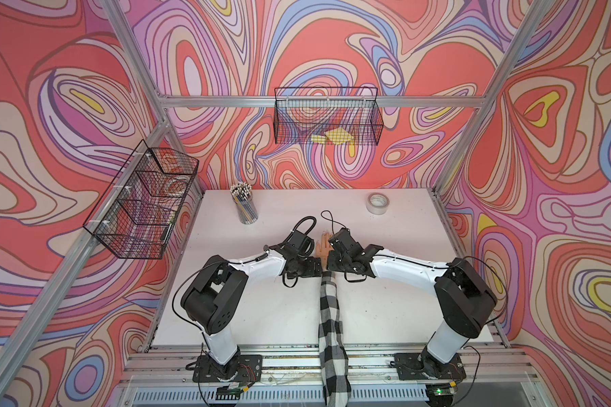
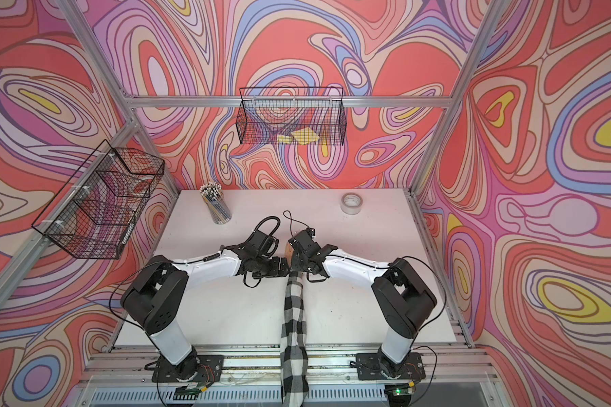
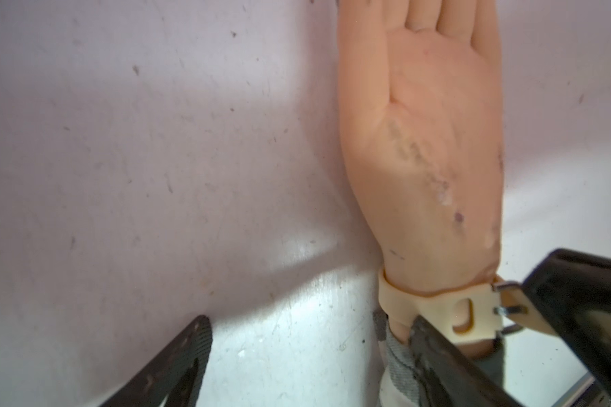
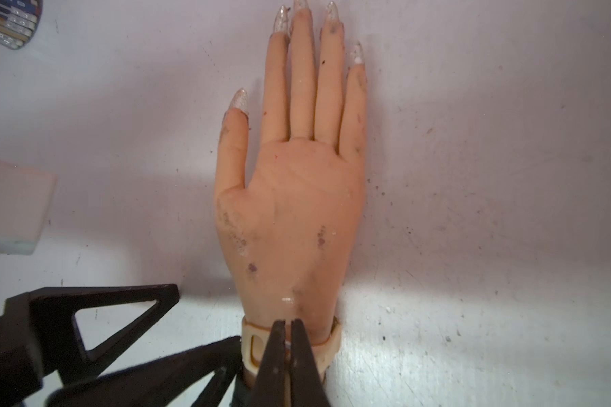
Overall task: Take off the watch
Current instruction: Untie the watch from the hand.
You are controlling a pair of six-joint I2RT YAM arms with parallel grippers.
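Right tool (image 4: 287, 352) is clenched on the watch (image 4: 332, 343) at the dummy hand (image 4: 297, 211); left tool (image 3: 309, 320) sits released. Looks mid-unbuckling, next needs the strap pulled free.

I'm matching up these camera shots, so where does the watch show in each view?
Both top views: watch hidden; the wrist is covered.
Left wrist: watch strapped round the wrist, by the palm's heel.
Right wrist: watch round the wrist, pinched by the right gripper.
Shared landmark: the hand, in all four.
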